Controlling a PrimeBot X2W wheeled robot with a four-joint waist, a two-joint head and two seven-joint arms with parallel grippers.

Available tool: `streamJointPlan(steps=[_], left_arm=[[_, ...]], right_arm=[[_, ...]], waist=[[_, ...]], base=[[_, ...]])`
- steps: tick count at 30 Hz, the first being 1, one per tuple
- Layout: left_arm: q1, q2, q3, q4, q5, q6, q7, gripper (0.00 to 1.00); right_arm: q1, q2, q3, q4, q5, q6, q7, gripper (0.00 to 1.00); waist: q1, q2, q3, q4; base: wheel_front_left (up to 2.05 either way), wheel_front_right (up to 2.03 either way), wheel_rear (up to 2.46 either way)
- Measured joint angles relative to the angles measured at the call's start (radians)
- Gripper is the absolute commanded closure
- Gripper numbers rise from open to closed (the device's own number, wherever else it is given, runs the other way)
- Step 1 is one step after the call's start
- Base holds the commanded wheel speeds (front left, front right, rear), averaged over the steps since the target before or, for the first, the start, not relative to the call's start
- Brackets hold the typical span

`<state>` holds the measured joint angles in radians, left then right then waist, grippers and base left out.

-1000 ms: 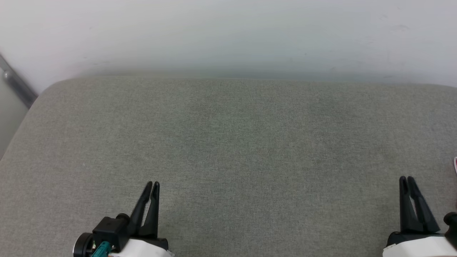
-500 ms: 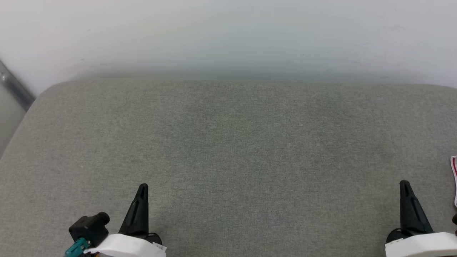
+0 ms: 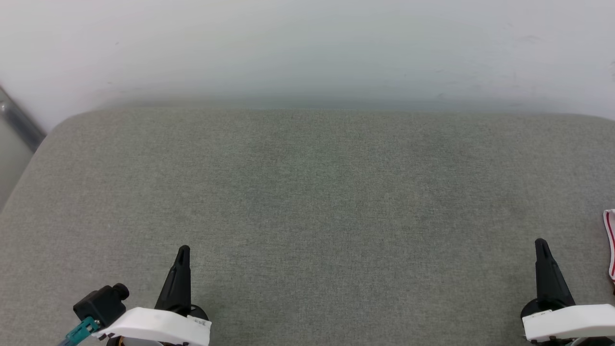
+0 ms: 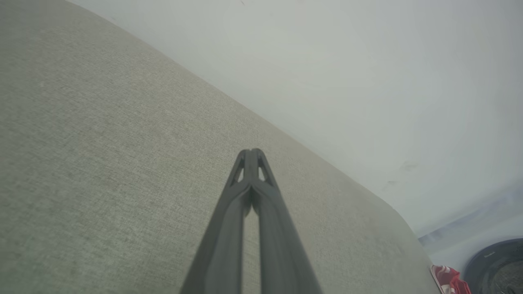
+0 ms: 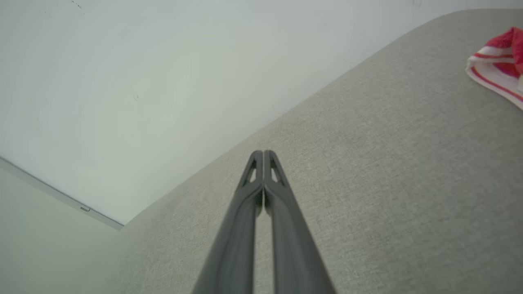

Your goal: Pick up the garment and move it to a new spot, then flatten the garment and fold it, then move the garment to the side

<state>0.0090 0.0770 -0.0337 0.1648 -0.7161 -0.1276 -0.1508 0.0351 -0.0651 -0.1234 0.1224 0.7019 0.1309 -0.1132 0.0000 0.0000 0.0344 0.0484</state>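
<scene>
a wide grey-green woven fabric cushion [image 3: 307, 202] with rounded far corners spreads across the head view, backed by a plain white wall [image 3: 307, 48]. the left gripper [image 3: 183, 251], two long dark fingers on a white wrist housing [image 3: 153, 327], rises from the lower left of that view. its fingers are pressed together into one narrow point, and the left wrist view shows the two tips meeting. the right gripper [image 3: 541, 243] stands at the lower right in the same pose, its fingers likewise closed tip to tip, as the right wrist view also shows. both point toward the wall over bare cushion, well apart from each other; they are held clear of the fabric. the garment [image 3: 610, 240], a red jersey shirt with white cloth and red-and-white striped trim, lies on the cushion at the far right edge of the head view. it is to the right of the right gripper and apart from it, with a sliver of white, red-striped cloth in frame. in the right wrist view a crumpled red and striped corner of it sits at the upper right. in the left wrist view a small red scrap of it shows by the cushion's far corner, beside a dark rounded object [image 4: 496, 265] too cut off to identify. a grey metal strip [image 3: 17, 122] runs diagonally at the left edge of the head view.
</scene>
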Motion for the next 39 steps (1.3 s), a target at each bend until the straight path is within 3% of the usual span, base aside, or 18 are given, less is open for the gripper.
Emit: streamJointPlan(steps=[39], left_arm=[[-0.056, 0.005, 0.046, 0.037, -0.48, 0.0, 0.114, 1.0]], right_arm=[[-0.072, 0.006, 0.004, 0.063, 0.463, 0.0, 0.116, 1.0]], waist=[[0.0, 0.0, -0.013, -0.02]], base=[[0.0, 0.0, 0.0]])
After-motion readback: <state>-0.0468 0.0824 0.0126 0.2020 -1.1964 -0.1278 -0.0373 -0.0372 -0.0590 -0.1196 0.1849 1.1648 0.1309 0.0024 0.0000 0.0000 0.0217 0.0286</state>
